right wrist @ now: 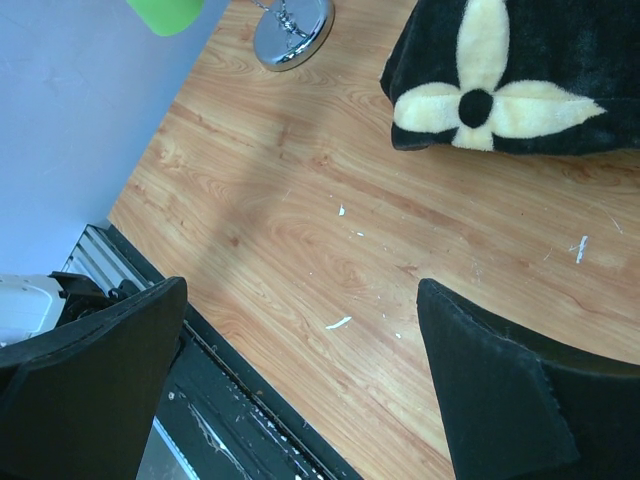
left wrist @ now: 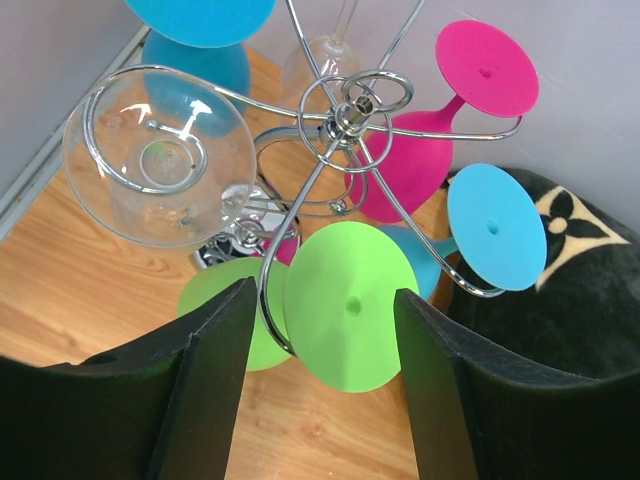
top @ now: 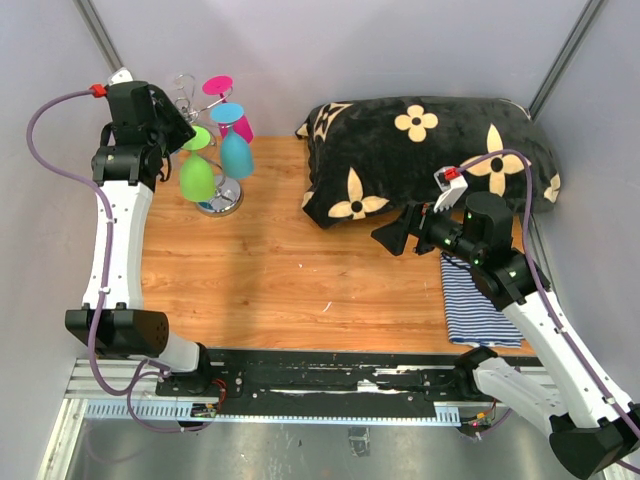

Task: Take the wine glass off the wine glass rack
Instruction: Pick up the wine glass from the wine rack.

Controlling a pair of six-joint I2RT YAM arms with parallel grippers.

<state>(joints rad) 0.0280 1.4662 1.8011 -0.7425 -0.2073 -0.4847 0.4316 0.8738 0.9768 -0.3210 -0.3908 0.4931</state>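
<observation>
Up at the far left corner of the tabletop [top: 290, 270], the left gripper [left wrist: 320, 300] has its two black fingers [left wrist: 215, 380] spread wide; the flat round foot of the green wine glass [left wrist: 350, 305] shows in the gap between them, though whether either finger touches it cannot be told; that glass hangs bowl-down from a hook arm of the wine glass rack [left wrist: 345, 110], whose curled silver wires meet at a central stem above a shiny round base; on other hooks hang a clear glass [left wrist: 160, 160], a pink glass [left wrist: 487, 68] and a blue glass [left wrist: 497, 228], all foot-up and crowded close together; the right gripper [right wrist: 300, 290] hangs over bare wood nearer the right edge, well apart from the rack, its fingers [right wrist: 100, 370] likewise wide and holding nothing; just beyond it, along the far edge toward the right corner, lies a black pillow [top: 420, 150] with cream flowers; a striped cloth [top: 480, 300] lies against the right edge, partly under the right arm.
</observation>
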